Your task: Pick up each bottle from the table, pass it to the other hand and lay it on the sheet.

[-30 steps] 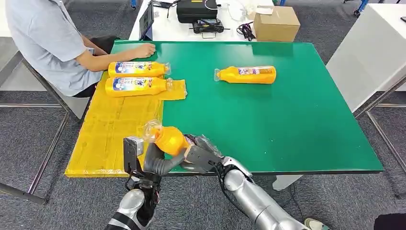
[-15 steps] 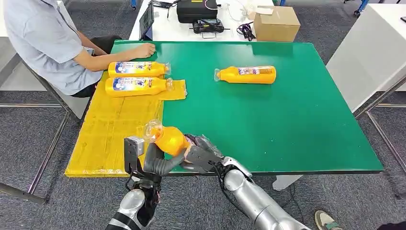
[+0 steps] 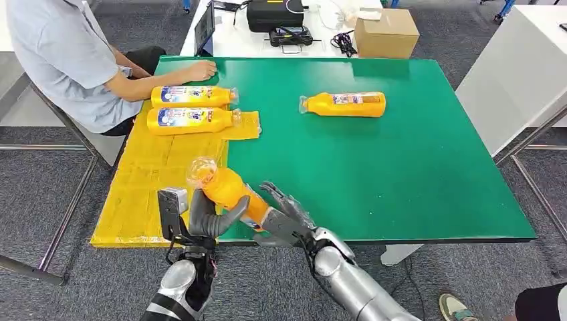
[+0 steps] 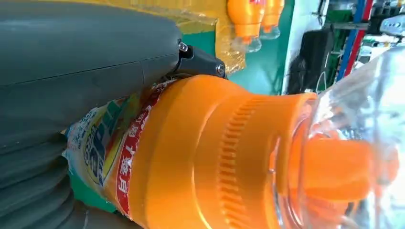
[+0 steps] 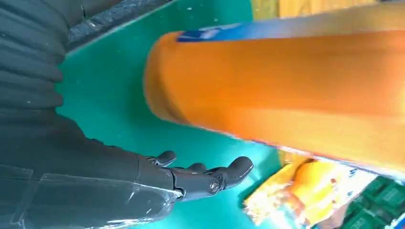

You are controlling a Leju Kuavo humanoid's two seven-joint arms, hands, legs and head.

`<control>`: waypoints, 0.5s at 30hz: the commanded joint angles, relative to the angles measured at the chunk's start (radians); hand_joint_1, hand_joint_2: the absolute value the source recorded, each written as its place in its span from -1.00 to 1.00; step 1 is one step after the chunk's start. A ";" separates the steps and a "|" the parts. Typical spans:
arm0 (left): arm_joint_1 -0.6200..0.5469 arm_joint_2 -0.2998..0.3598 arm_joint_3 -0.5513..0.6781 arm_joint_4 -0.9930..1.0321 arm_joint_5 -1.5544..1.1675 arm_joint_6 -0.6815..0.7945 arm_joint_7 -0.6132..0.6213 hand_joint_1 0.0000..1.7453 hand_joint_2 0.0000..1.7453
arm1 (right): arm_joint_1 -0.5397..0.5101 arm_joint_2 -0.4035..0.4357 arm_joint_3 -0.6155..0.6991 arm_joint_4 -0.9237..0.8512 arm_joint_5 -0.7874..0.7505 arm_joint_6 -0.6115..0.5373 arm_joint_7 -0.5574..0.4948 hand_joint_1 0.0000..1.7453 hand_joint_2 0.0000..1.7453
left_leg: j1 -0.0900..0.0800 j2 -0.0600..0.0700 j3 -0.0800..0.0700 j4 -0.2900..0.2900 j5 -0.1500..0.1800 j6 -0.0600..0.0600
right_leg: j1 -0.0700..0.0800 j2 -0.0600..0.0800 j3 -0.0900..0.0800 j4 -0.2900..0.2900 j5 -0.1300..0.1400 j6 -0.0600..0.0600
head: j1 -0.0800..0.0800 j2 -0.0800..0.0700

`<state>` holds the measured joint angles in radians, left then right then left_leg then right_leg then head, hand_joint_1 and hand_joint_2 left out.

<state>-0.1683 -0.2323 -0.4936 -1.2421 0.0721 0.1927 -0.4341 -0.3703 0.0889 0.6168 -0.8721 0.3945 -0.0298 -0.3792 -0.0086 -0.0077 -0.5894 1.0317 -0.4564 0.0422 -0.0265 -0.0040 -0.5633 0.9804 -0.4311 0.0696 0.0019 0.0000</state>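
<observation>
My left hand grips an orange bottle around its body, clear cap end tilted up over the near edge of the table; close up, the bottle lies against the left hand. Just right of the bottle's base, my right hand is open with fingers spread. From its wrist, the right hand is apart from the bottle. Two more bottles lie on the yellow sheet. Another bottle lies on the green table.
A person sits at the far left corner with a hand resting on the table beside the laid bottles. A cardboard box and cables sit on a white table behind. The near part of the sheet is bare.
My right hand has let go of the bottle and spread its fingers. My left hand has carried the bottle a little to the left and higher, toward the sheet.
</observation>
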 commanded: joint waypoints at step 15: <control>-0.130 0.141 0.044 0.047 -0.634 0.152 0.144 1.00 1.00 | 0.073 -0.020 -0.157 -0.116 0.109 -0.067 -0.007 -1.00 1.00 | 0.001 -0.001 0.001 -0.001 0.001 -0.002 | 0.001 -0.001 0.001 -0.001 0.000 -0.003 | 0.000 0.000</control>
<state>-0.1725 -0.1968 -0.4772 -1.3153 -0.2567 0.2988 -0.3623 -0.3297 0.0870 0.5398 -0.9163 0.4792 -0.1053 -0.3780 -0.0086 -0.0077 -0.5893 1.0317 -0.4563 0.0421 -0.0264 -0.0040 -0.5640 0.9803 -0.4311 0.0696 0.0019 0.0000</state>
